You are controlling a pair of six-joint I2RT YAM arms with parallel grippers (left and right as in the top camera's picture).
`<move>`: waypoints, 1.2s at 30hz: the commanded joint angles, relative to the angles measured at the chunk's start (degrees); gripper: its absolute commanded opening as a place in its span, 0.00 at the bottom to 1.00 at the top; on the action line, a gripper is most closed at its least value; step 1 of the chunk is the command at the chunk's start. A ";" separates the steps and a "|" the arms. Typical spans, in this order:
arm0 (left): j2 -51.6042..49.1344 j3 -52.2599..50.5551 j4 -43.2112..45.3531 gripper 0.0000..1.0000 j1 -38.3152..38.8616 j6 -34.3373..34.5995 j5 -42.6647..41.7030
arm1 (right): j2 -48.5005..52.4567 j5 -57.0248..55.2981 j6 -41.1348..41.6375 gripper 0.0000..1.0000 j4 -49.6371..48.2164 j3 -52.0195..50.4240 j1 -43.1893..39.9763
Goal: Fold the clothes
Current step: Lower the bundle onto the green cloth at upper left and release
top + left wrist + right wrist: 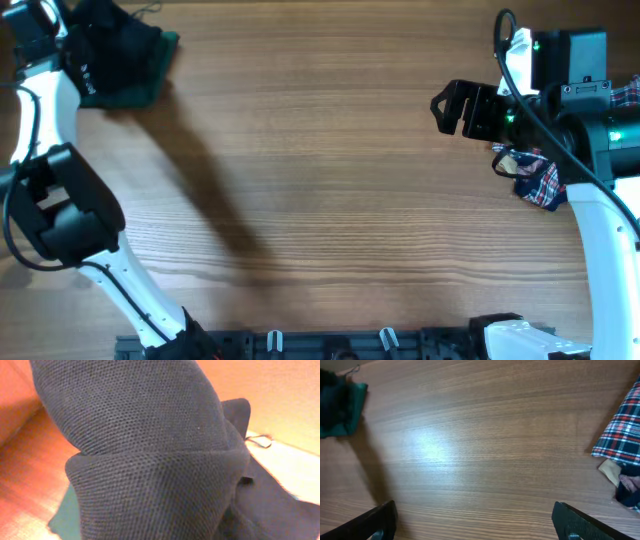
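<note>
The clothes lie in two places. A black shirt [125, 45] is bunched on a green garment [140, 97] at the table's far left corner. My left gripper [78, 50] is right at this pile. In the left wrist view, black knit fabric [150, 435] fills the picture and hides the fingers, with a strip of green garment [67, 515] below it. A red-blue-white plaid shirt [540, 182] lies crumpled at the right edge, under my right arm. My right gripper [450, 105] [475, 520] hangs wide open over bare wood with nothing between its fingers.
The wooden table [320, 170] stretches between the two piles. A rail with clips [330, 342] runs along the near edge. The right wrist view shows the plaid shirt [622, 430] at its right edge and the green garment [350, 405] at its far left.
</note>
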State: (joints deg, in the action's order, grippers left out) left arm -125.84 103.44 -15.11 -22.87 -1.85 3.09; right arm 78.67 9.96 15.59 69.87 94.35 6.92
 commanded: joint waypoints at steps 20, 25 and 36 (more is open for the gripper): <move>0.48 1.57 -11.02 0.83 -2.08 19.17 -4.11 | -0.52 -0.98 0.94 1.00 0.17 1.01 -0.24; 0.04 1.57 -15.02 0.25 -1.88 23.76 -5.16 | -0.52 -1.01 0.90 1.00 0.04 1.01 -0.24; -4.37 1.55 -10.56 0.04 0.02 23.32 -5.62 | -0.52 -0.98 0.87 1.00 0.09 1.01 -0.24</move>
State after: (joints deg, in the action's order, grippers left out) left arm -126.17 103.90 -27.94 -23.57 20.95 -1.65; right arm 78.67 9.98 15.84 69.87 94.35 6.92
